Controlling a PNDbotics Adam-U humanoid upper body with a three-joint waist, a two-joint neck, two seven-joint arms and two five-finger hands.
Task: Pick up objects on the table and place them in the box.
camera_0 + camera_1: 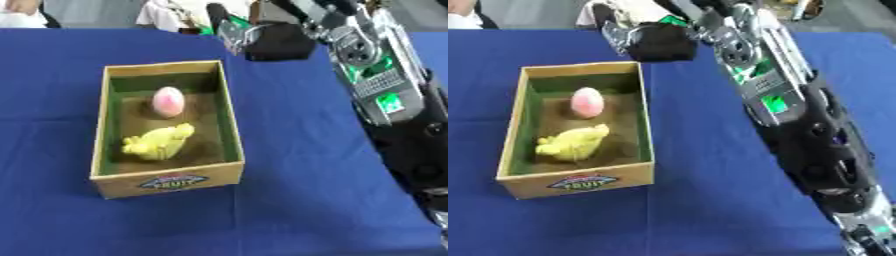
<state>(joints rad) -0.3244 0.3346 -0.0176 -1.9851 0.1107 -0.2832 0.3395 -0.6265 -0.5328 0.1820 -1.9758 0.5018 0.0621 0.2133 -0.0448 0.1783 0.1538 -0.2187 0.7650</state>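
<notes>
I am reaching my right hand (262, 40) beyond the box (229, 115); its fingers, I cannot tell; next, finding an object.

Black right arm (815, 145) with silver joints and green patches

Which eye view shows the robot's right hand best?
The left eye view: the right hand sits beyond the box, clear of the forearm. In the right eye view the hand shows too, and the forearm is clear of it. Finger pose is unclear in both.
</notes>
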